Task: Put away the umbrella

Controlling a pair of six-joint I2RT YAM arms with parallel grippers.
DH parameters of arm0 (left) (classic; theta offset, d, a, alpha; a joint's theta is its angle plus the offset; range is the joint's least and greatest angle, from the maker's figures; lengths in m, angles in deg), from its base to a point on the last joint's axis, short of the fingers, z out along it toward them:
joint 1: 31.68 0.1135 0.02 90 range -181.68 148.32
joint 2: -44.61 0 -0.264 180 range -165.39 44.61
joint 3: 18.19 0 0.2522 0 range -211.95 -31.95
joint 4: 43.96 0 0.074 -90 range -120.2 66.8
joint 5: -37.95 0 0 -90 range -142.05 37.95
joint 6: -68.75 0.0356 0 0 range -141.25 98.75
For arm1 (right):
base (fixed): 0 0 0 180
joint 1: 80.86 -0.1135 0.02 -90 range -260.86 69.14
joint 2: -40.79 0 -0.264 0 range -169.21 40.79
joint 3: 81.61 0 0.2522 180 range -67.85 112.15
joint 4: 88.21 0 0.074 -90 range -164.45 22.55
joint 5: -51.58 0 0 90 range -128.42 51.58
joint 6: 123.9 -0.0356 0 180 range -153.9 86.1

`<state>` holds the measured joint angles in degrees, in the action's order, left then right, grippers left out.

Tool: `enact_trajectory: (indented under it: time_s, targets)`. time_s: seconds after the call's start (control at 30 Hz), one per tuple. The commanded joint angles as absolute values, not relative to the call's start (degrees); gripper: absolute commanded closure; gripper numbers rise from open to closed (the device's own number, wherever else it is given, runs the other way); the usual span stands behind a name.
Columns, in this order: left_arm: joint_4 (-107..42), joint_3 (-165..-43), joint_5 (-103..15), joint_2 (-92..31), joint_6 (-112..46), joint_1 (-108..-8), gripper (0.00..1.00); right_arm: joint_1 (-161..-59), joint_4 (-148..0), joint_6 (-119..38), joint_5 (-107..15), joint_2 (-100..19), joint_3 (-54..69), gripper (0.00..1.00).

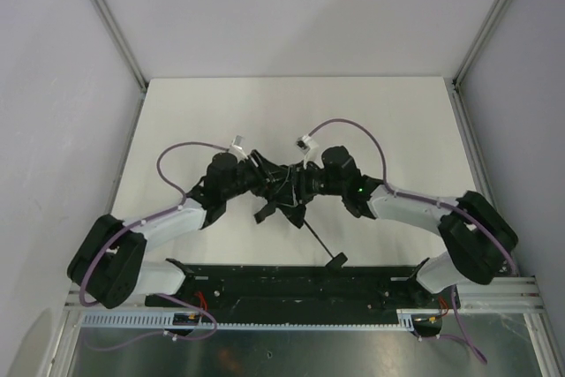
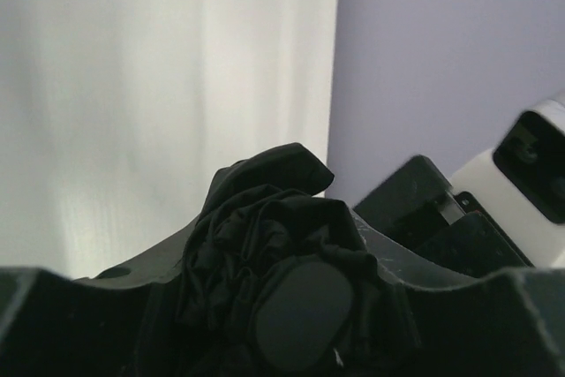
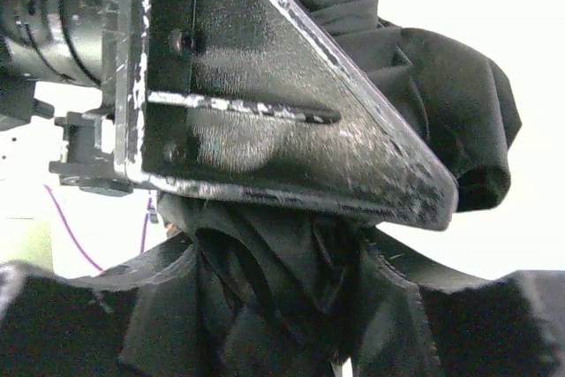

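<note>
Facing each other tip to tip, the left claw (image 1: 258, 179) and the right claw (image 1: 302, 184) are seen above the white table (image 1: 221, 112), with the umbrella (image 1: 279, 193) gathered between them. Its black canopy (image 2: 265, 218) is crumpled into a wad directly between the two claws, touching both. From under the wad the thin shaft (image 1: 320, 241) is run out toward the arm bases on the right claw's side. It is ended by the small handle (image 1: 338, 260), well apart from either claw.

In the right wrist view, folded fabric is packed across the whole gap between the right claw's fingers (image 3: 494, 324), but that claw is opening around the umbrella. A flat finger (image 3: 265, 103) of the left claw is laid across that view, just beyond the right claw's tips and against the cloth.

In the left wrist view, cloth is heaped between the left claw's fingers (image 2: 530, 324) around one rounded pad (image 2: 305, 315). It is pinched there.
</note>
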<state>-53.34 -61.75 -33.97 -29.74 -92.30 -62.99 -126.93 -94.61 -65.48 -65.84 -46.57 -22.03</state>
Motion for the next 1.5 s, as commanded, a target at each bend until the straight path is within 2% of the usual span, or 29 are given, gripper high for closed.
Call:
enact_trajectory:
  time_s: [0.0, 0.13, 0.3, 0.47, 0.57, 0.7, 0.8, 0.93, 1.07, 1.13, 1.2, 1.27, 1.37, 1.47]
  targets:
    - [-60.70, -67.07, -32.50, -24.88, -92.30, -61.75, 1.00, -124.37, -87.09, -68.67, -66.54, -37.97, -20.57, 0.42]
    - [-63.33, -70.55, -31.62, -22.98, -90.62, -59.79, 1.00, -121.41, -78.83, -69.44, -65.74, -30.18, -19.13, 0.18]
    - [-67.17, -74.33, -29.82, -21.17, -90.23, -57.80, 1.00, -113.30, -68.55, -71.97, -65.46, -22.16, -16.01, 0.08]
    - [-71.90, -77.87, -29.14, -19.52, -91.81, -56.85, 1.00, -100.41, -62.40, -79.19, -63.62, -18.82, -15.74, 0.06]
    - [-75.00, -79.91, -29.91, -18.87, -93.46, -56.67, 1.00, -99.21, -62.99, -85.53, -62.95, -20.00, -16.63, 0.05]
    - [-81.23, -81.97, -30.98, -19.33, -95.91, -56.64, 1.00, -103.47, -75.98, -100.70, -65.39, -23.01, -21.01, 0.07]
    - [-84.69, -82.69, -32.44, -19.76, -97.44, -56.72, 1.00, -109.34, -81.96, -108.03, -62.52, -25.13, -21.85, 0.09]
    - [-89.34, -82.94, -34.44, -20.53, -99.74, -56.77, 1.00, -115.62, -86.56, -108.06, -56.38, -26.79, -22.81, 0.08]
    - [-92.82, -82.99, -35.93, -21.51, -102.66, -56.88, 1.00, -117.34, -95.14, -106.04, -59.14, -29.32, -25.09, 0.09]
    - [-93.32, -83.01, -37.32, -21.45, -103.35, -56.90, 1.00, -119.29, -101.02, -96.65, -61.71, -30.24, -25.89, 0.12]
    - [-93.64, -83.52, -38.22, -21.54, -104.31, -56.90, 1.00, -122.81, -100.76, -84.94, -57.30, -29.11, -27.24, 0.12]
    - [-93.79, -84.37, -38.66, -21.68, -104.86, -56.90, 1.00, -125.01, -103.28, -79.67, -54.06, -27.75, -30.81, 0.10]
    - [-94.10, -85.31, -39.38, -21.86, -105.53, -56.90, 1.00, -123.83, -114.06, -85.15, -56.16, -27.64, -36.51, 0.09]
    - [-94.96, -86.35, -38.96, -22.78, -106.06, -56.93, 1.00, -123.14, -119.99, -96.98, -59.20, -30.71, -37.50, 0.10]
